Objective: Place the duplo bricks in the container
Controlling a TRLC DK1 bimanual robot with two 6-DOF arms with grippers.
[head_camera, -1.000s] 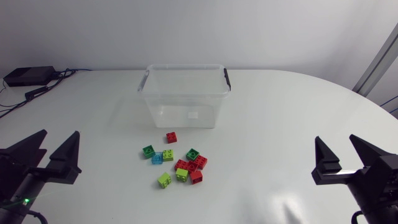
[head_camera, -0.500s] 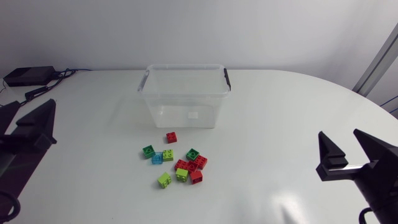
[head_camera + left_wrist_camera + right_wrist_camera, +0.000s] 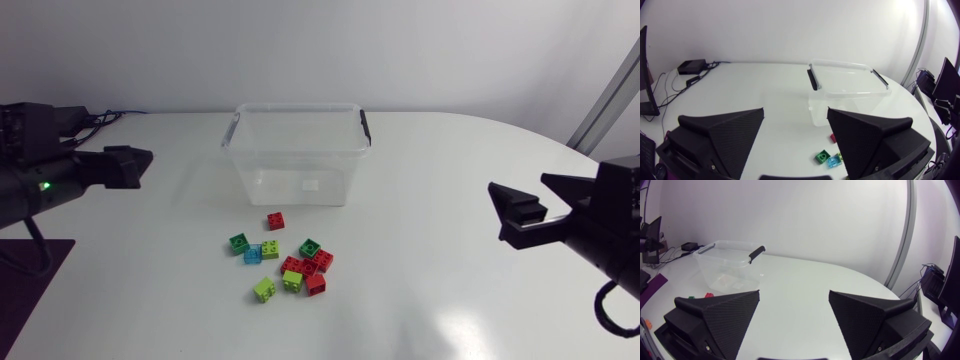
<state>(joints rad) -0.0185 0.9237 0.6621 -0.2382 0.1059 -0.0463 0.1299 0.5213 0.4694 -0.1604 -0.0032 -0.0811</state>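
Note:
Several duplo bricks in red, green, lime and blue lie loose on the white table, just in front of the clear plastic container. A single red brick lies nearest to the container. My left gripper hovers at the left, level with the container and pointing toward it, open and holding nothing. My right gripper hangs at the right, well away from the bricks, also open. In the left wrist view the container and a few bricks lie ahead of the open left gripper. In the right wrist view the right gripper is open too.
A black box with cables sits at the table's back left corner. The container has black handles on its short sides. A dark pad lies under my left arm at the front left.
My left arm has swung up from the front left corner and now points right toward the container. My right gripper has lifted and shifted slightly inward. The bricks have not moved.

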